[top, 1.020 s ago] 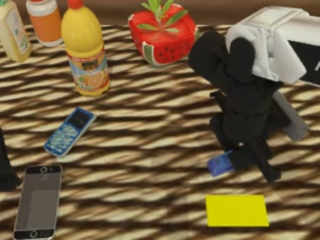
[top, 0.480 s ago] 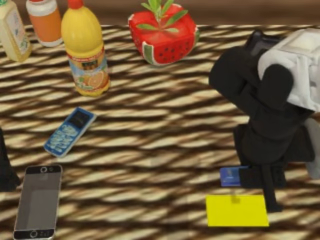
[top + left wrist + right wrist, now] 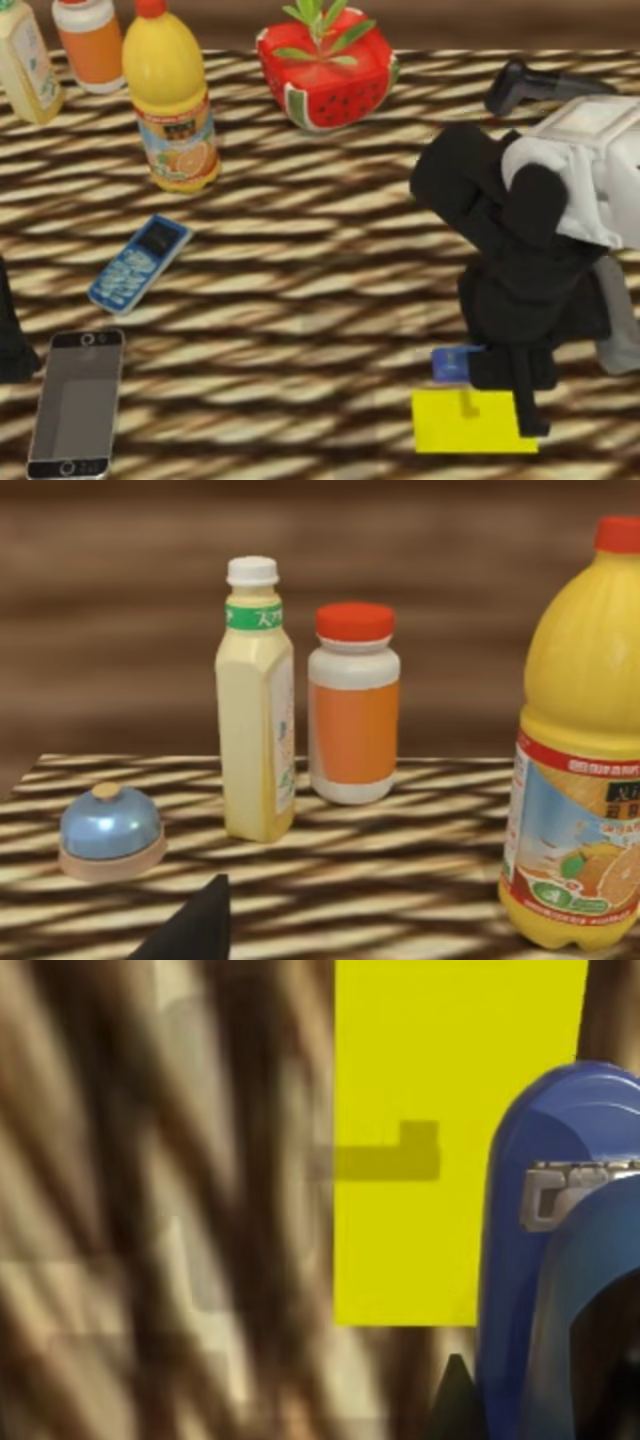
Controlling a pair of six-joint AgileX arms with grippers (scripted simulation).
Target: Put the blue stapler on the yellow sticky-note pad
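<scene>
The blue stapler point(image 3: 453, 362) hangs above the table with my right gripper point(image 3: 492, 368) shut on its black end. Only its blue end shows, just past the far edge of the yellow sticky-note pad point(image 3: 475, 422). The pad lies flat near the front right, and a small shadow falls on it. In the right wrist view the stapler point(image 3: 555, 1260) fills one side, with the pad point(image 3: 450, 1110) beneath and beyond it and one dark fingertip point(image 3: 455, 1405) beside the stapler. My left arm point(image 3: 10, 340) is parked at the left edge, its gripper open.
A yellow juice bottle point(image 3: 175, 100), an orange jar point(image 3: 90, 40) and a pale bottle point(image 3: 25, 60) stand at the back left. A watermelon planter point(image 3: 325, 65) is at the back middle, a black handheld device point(image 3: 530, 85) at the back right. A keypad phone point(image 3: 140, 262) and a smartphone point(image 3: 78, 400) lie at the left. A bell point(image 3: 110, 830) shows in the left wrist view.
My right gripper has carried the stapler to the right and toward the front, up to the pad's far edge. A shadow now lies on the pad. The left arm has not moved.
</scene>
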